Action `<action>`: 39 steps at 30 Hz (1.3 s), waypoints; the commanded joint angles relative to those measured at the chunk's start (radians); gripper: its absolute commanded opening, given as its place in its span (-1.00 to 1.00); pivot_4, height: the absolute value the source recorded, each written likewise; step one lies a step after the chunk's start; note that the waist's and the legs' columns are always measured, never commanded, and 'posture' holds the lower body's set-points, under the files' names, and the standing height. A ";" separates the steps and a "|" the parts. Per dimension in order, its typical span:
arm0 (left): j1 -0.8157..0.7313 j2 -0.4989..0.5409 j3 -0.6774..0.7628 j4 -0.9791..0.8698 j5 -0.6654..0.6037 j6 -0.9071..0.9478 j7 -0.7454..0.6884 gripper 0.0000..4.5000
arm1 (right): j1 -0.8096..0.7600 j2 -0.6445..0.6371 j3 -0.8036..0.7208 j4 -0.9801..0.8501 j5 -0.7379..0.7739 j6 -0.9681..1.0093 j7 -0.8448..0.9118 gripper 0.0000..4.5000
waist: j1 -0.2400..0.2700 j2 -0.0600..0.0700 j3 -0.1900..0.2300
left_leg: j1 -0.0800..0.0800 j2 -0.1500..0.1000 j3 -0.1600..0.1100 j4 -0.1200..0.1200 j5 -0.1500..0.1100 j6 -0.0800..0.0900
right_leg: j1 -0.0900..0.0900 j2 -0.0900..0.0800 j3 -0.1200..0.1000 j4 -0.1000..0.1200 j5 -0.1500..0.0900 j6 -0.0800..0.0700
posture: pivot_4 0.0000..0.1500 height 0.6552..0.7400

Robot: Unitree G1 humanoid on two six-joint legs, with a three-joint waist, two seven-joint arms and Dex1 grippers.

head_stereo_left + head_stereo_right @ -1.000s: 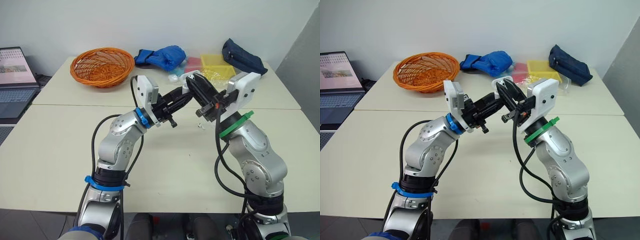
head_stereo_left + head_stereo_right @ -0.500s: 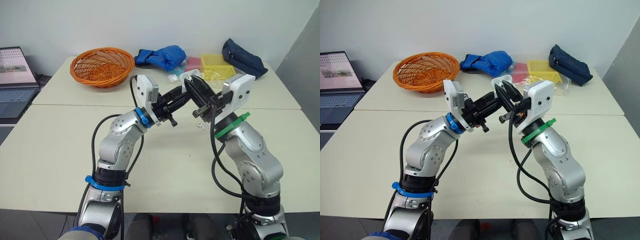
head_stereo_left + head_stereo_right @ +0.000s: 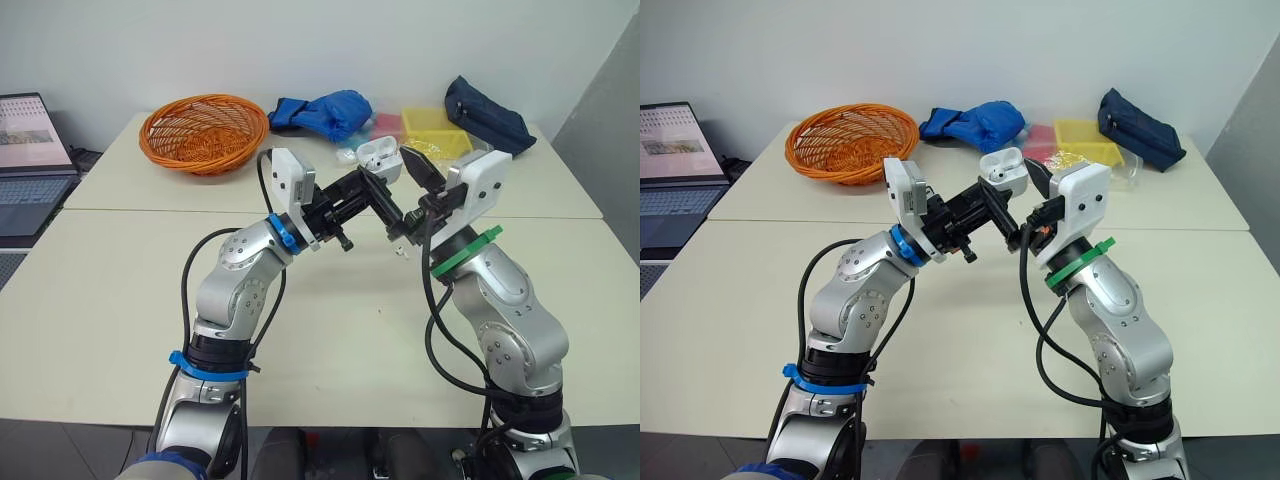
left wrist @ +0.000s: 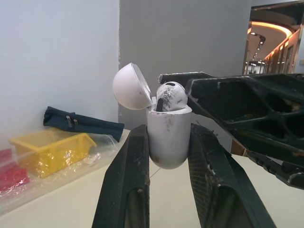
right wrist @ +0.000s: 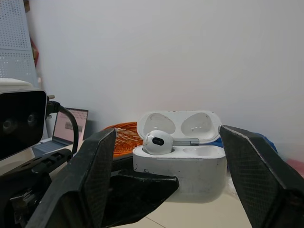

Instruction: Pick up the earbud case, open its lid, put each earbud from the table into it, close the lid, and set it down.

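My left gripper [image 3: 372,182] is shut on the white earbud case [image 3: 378,155] and holds it up above the table. Its fingers [image 4: 132,180] clamp the case body [image 4: 168,135]. The lid [image 4: 130,88] stands open, and one earbud [image 5: 158,141] lies across the case top, its head over the left socket but not seated, while the other socket looks empty. My right gripper [image 3: 406,195] is open, with its fingers [image 5: 95,173] spread to either side of the case and clear of it. A small white piece, probably the second earbud [image 3: 402,250], lies on the table below the grippers.
At the back of the far table stand an orange basket [image 3: 205,130], a blue cloth [image 3: 325,112], a yellow box [image 3: 433,125] in clear wrap and a dark blue pouch [image 3: 487,112]. A laptop [image 3: 30,150] sits at the far left.
My right gripper has opened and its fingers have drawn back from the case top. An earbud now rests on the open case. The left gripper has kept its hold.
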 commanded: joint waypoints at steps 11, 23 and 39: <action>0.014 0.232 0.086 0.022 -0.023 -0.037 -0.194 -0.67 | -0.102 -0.496 -0.035 0.345 0.092 0.191 0.410 0.62 | -0.002 0.000 0.000 | 0.000 0.000 0.003 -0.006 0.000 0.000 | 0.000 0.000 0.000 -0.007 0.000 0.000 | 1.00 1.00; 0.050 0.242 0.090 -0.060 -0.034 -0.004 -0.157 -0.67 | -0.240 -0.314 0.134 0.866 -0.131 0.114 0.428 0.62 | -0.009 0.000 0.000 | -0.006 0.000 0.003 -0.006 0.000 0.000 | -0.005 0.000 0.001 -0.006 0.001 0.001 | 1.00 1.00; 0.046 0.237 0.081 -0.071 -0.040 0.009 -0.151 -0.67 | -0.256 -0.236 0.133 1.016 -0.248 0.019 0.421 -0.38 | -0.010 0.000 0.000 | 0.000 0.000 0.006 -0.005 0.000 0.000 | -0.002 0.000 0.003 -0.004 0.002 0.003 | 1.00 1.00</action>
